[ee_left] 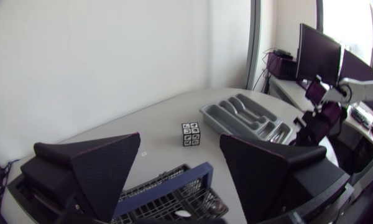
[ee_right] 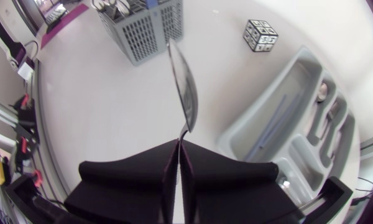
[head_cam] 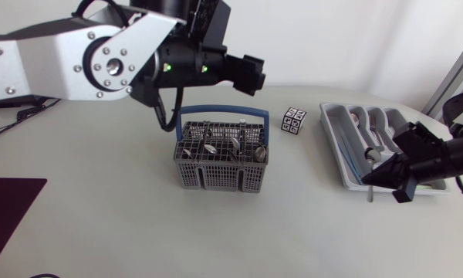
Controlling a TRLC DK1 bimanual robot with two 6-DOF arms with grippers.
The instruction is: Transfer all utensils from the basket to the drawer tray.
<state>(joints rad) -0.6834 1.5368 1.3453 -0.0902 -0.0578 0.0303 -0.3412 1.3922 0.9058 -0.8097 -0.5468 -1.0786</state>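
Where the right wrist camera looks along its own claw, the right gripper [ee_right: 178,146] has its two matte black wedge fingers pressed together, clamped on the end of a slim metal utensil [ee_right: 183,87] that stands out ahead of them, thin and tapering. Whether it is a knife or a spoon seen edge-on cannot be told. Beside it lies the grey moulded tray [ee_right: 255,106], smooth-walled, with one long compartment and several shorter ones holding cutlery. Farther off stands a small cube [ee_right: 260,35] whose faces carry black-and-white square patterns, and beyond that the grey perforated basket [ee_right: 143,31].

The left wrist view adds what the former lacks: the left gripper [ee_left: 180,152] with its fingers set wide apart, holding nothing, above the basket's blue handle [ee_left: 168,183].

Only the head view places both arms on the pale table [head_cam: 123,224]. The clamped utensil hangs at the tray's near edge, its tip past the rim. The left claw hovers behind the basket, and rounded metal spoon bowls [head_cam: 210,147] stand in the basket's wire grid.
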